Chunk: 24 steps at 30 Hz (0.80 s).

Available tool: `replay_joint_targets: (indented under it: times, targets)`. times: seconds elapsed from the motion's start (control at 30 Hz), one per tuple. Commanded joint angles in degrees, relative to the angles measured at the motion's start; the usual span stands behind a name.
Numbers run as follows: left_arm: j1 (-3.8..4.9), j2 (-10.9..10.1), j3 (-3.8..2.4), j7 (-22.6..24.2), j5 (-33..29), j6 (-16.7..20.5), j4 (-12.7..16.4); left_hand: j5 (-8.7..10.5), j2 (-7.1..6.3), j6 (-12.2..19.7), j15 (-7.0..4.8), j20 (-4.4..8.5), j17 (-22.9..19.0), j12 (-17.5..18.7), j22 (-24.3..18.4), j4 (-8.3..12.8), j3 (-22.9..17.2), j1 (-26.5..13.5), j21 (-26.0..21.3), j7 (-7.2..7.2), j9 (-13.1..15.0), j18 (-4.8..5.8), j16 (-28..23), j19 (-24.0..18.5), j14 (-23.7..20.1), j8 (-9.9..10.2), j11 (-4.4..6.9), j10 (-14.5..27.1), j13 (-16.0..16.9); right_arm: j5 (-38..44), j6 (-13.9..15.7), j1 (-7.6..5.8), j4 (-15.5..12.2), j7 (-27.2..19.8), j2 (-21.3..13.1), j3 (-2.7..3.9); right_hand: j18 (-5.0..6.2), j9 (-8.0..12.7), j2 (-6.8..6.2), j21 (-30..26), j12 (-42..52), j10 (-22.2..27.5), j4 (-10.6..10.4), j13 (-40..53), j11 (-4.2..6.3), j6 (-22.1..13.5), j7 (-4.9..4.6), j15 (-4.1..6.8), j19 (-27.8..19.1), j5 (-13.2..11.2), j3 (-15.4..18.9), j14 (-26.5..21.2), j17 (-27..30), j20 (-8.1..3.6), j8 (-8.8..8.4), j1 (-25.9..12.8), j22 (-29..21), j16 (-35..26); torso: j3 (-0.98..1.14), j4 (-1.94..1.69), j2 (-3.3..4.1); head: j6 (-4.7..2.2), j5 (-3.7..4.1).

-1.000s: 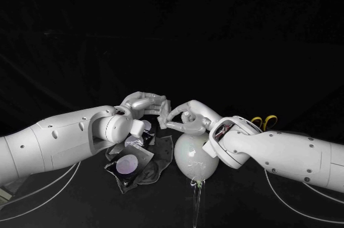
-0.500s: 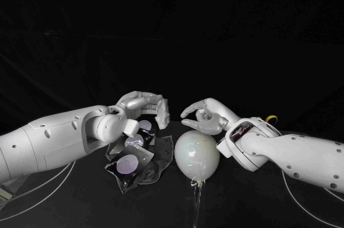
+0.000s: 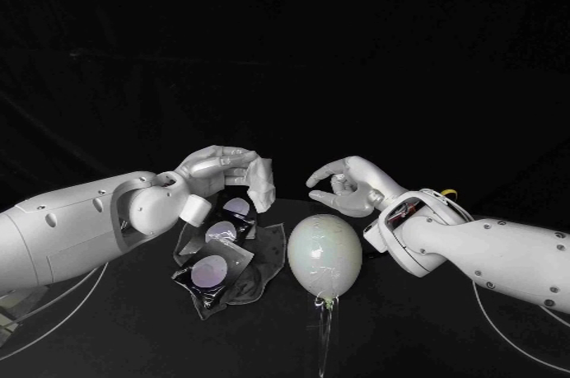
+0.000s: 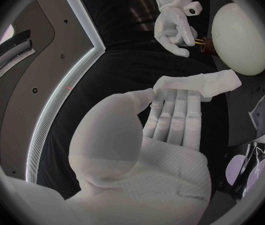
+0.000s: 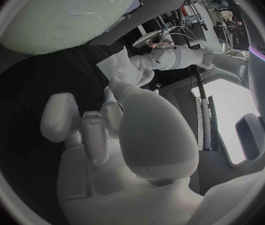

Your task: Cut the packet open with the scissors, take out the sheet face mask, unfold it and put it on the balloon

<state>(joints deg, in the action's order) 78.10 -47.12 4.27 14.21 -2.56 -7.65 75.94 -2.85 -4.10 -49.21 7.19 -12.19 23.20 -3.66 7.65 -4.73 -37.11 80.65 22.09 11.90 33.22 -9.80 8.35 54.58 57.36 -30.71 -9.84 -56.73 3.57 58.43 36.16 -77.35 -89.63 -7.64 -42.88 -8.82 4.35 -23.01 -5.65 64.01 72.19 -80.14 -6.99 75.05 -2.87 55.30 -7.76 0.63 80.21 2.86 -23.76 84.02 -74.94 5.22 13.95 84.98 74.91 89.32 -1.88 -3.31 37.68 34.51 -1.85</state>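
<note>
**A:** Where is the packet, and is anything inside it?

**B:** The packet (image 3: 212, 271) lies crumpled on the black table (image 3: 451, 337), below the left wrist and just beside the balloon (image 3: 324, 250). It is dark glossy film with pale round patches. I cannot tell whether anything is inside.

**A:** And the mask?

**B:** The sheet face mask (image 3: 260, 184) is a white folded piece hanging from the left hand (image 3: 217, 165). It is pinched between the thumb and the fingers (image 4: 176, 110), above the packet's far end.

**A:** Which way does the balloon point?

**B:** Its long axis runs away from the robot. The knotted end is nearest the robot and the rounded end is toward the two hands. It lies between the arms.

**A:** What about the right hand?

**B:** The right hand (image 3: 348, 186) hangs over the balloon's far end with its fingers curled inward and nothing in them. It is apart from the left hand.

**A:** Can you read any writing?

**B:** No, the packet's print is too small to read. A sliver of the scissors' (image 3: 450, 192) yellow handle shows behind the right wrist.
</note>
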Motion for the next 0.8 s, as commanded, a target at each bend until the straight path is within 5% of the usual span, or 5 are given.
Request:
replay_joint_targets:
  times: [0.03,0.33,0.8]
  targets:
    - [0.09,-0.36,-0.17,2.08,-0.7,-7.9,-0.38,-0.08,-0.38,-0.09,0.08,0.06,-0.11,-0.01,-0.08,3.67,-3.95,-0.02,-0.22,0.14,0.39,-0.53,-0.22,0.3,0.28,0.36,-0.17,0.22,-0.04,5.95,1.7,0.01,-0.09,-1.78,0.14,0.02,0.28,0.09,-0.46,0.32,0.05,-0.22,0.37,2.42,-0.07,0.48,-0.04,0.18,0.26,0.19,0.01,5.67,-14.18,-0.02,-0.39,0.34,8.94,0.32,0.01,-0.05,0.0,0.19,0.05]
    - [0.09,-1.97,-0.42,1.93,-0.9,-12.02,-0.61,-0.09,-0.39,-0.08,0.11,0.05,-0.26,0.02,-0.12,3.72,-4.06,-0.03,-0.26,0.16,0.42,-0.5,-0.39,0.17,0.24,0.39,-0.18,0.24,-0.04,11.34,5.22,0.02,-0.29,-2.74,2.11,0.02,0.29,0.42,-1.66,0.19,0.13,-0.26,0.72,2.42,-0.28,0.41,-0.27,0.01,0.2,0.12,-0.07,5.63,-14.07,0.09,-0.94,-0.63,8.91,0.28,0.06,-0.01,0.04,0.2,-0.45]
    - [0.09,-2.9,-0.55,1.92,-0.77,-12.54,-0.01,-0.09,-0.46,-0.04,0.17,0.03,-0.59,0.08,-0.18,3.97,-4.3,0.04,-0.31,0.24,0.49,-0.45,-0.74,-0.07,0.19,0.46,-0.24,0.35,-0.05,12.18,11.08,0.25,1.54,1.39,7.23,0.02,0.38,0.65,-2.25,-0.25,0.5,-0.51,0.36,2.6,-0.35,0.48,-0.32,-0.06,0.06,0.01,0.13,5.64,-14.09,0.17,-1.32,-1.99,8.79,0.29,-0.02,-0.13,-0.02,-0.08,-1.11]
